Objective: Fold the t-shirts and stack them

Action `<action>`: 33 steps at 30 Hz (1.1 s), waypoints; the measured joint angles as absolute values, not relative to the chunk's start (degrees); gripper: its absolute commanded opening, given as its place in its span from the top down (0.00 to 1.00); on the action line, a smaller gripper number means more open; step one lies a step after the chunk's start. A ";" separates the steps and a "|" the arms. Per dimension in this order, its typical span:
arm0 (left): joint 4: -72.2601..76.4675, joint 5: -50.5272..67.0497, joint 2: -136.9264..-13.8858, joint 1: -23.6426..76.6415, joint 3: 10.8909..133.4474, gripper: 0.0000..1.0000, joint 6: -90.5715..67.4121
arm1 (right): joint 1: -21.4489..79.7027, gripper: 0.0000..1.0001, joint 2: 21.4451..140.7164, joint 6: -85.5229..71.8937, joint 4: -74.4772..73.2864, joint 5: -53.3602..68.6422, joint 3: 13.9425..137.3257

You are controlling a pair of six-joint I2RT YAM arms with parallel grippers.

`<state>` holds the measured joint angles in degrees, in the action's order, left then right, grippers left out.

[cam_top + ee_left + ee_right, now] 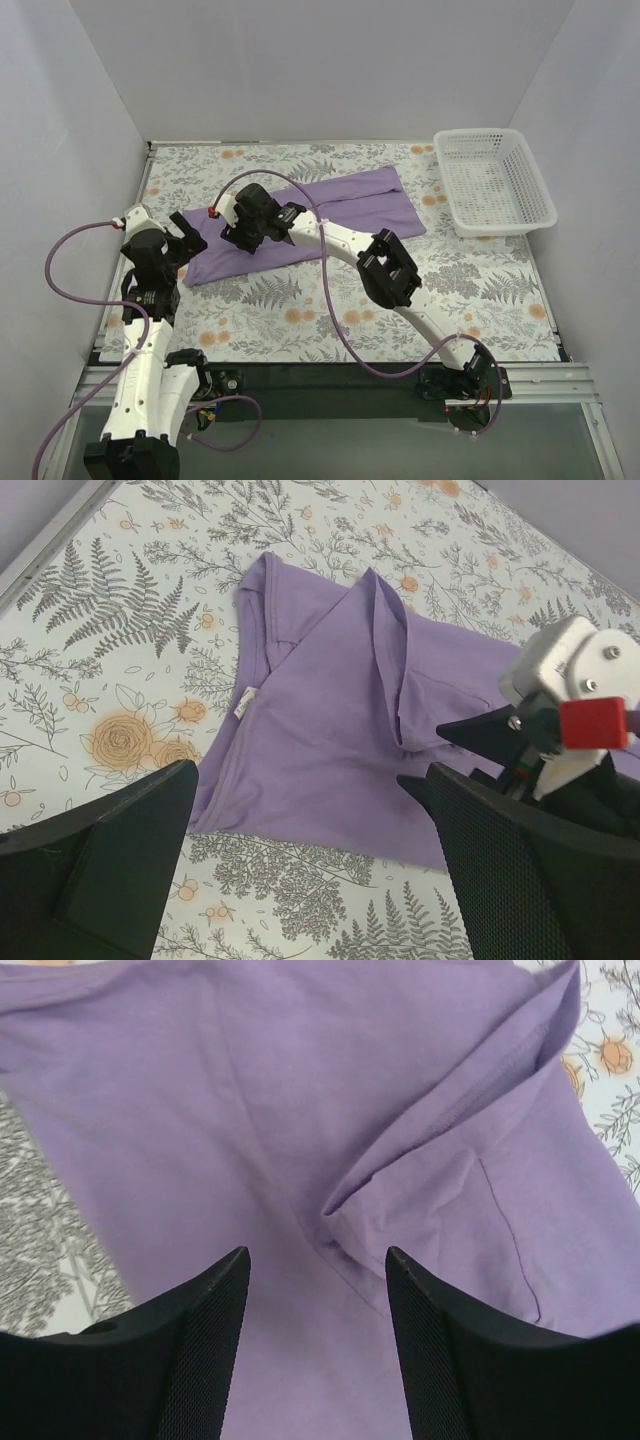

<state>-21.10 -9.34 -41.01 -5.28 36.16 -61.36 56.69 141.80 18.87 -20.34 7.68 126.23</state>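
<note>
One lavender-purple t-shirt (350,205) lies on the table as a long band, running from near left to far right, with a sleeve folded over its body. My right gripper (243,238) hovers open just above the shirt's near-left part; in the right wrist view its open jaws (318,1258) frame the folded sleeve's corner (345,1210). My left gripper (188,243) is open and empty beside the shirt's left end; in the left wrist view (310,780) it sits over the shirt's near edge (330,700), with the right gripper (560,710) in view at the right.
A white plastic mesh basket (495,180) stands at the far right. The table carries a floral cloth (400,300). White walls close in the left, back and right sides. The right arm reaches diagonally across the middle of the table.
</note>
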 measured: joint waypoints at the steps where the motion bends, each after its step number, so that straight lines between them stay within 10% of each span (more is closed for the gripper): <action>1: -21.04 -9.80 -41.04 -4.97 36.16 0.02 -61.43 | 56.69 0.38 142.69 18.35 -20.16 6.66 126.85; 11: -20.97 -11.44 -41.04 -3.95 36.16 0.02 -61.98 | 57.10 0.52 147.52 16.71 -15.84 -1.89 129.25; 16: -20.97 -11.49 -41.04 -3.90 36.16 0.03 -62.00 | 57.12 0.99 148.05 16.93 -14.96 -4.78 129.34; 29: -20.97 -11.44 -41.19 -3.68 36.16 0.03 -62.02 | 52.12 0.99 147.46 16.64 -13.30 -10.33 129.49; 33: -20.97 -11.42 -41.67 -3.60 36.16 0.03 -62.02 | 49.06 0.71 146.89 16.16 -13.06 -11.46 129.49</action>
<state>-20.97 -11.42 -41.67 -3.60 36.16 -62.02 49.06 146.89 16.16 -13.06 -11.46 129.49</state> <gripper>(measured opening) 0.970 0.158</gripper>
